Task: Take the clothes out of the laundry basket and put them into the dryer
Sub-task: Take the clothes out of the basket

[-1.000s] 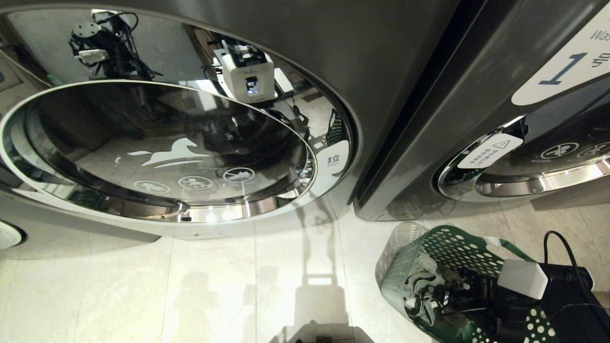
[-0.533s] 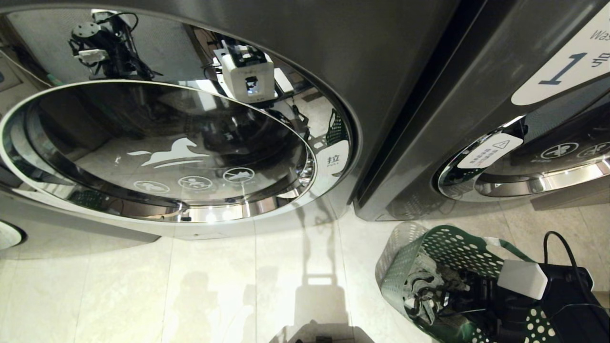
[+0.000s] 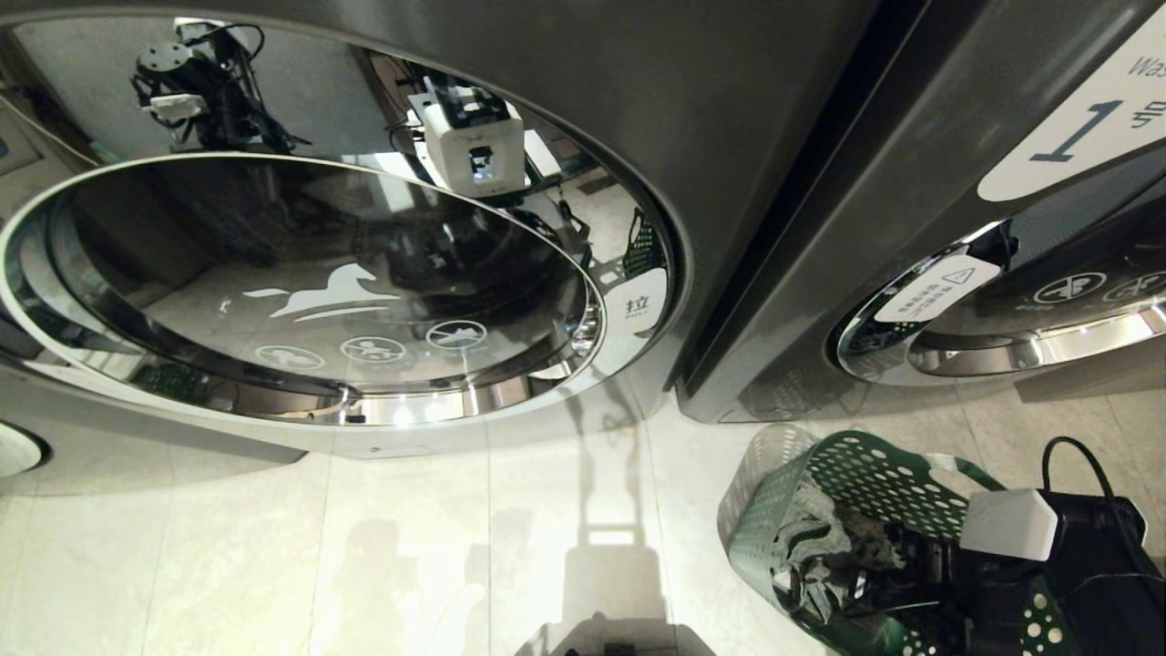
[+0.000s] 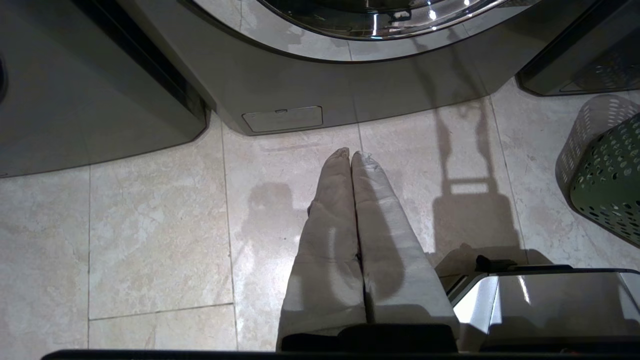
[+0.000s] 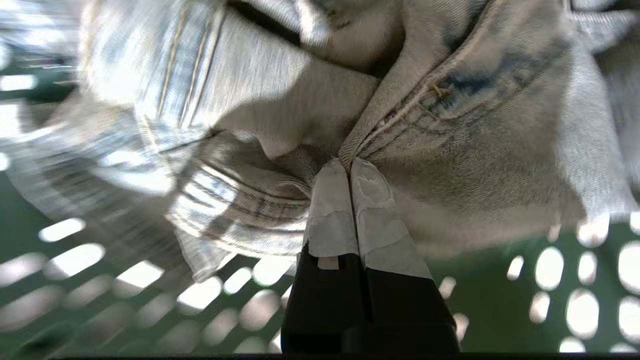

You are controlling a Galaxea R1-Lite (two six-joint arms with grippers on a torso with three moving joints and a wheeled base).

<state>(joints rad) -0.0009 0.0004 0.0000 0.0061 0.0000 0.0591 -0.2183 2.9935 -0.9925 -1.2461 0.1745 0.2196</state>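
Since a second ago, little in the head view has changed apart from the right arm's white wrist block nudging slightly outward and the denim bunching higher where the fingers have gone in; the right gripper (image 5: 350,167) has closed from wide open.

Biggest in view is the grey machine (image 3: 747,137) with its round glass door (image 3: 310,282) shut, straight ahead and up to the left of the basket (image 3: 774,510), which stands on the floor (image 3: 410,547) at the robot's right front. The jeans (image 5: 450,150) lie crumpled inside it, their bulk beyond the fingertips. Those taped fingertips are pinched together on a seamed fold of denim. Lifting means pulling back out through the basket's open mouth, then swinging left.

Parked above bare tile, the left gripper (image 4: 351,155) has its fingers pressed together on nothing.

How much cloth is caught, and which part of the garment, is hard to make out. The right arm hides much of the basket.
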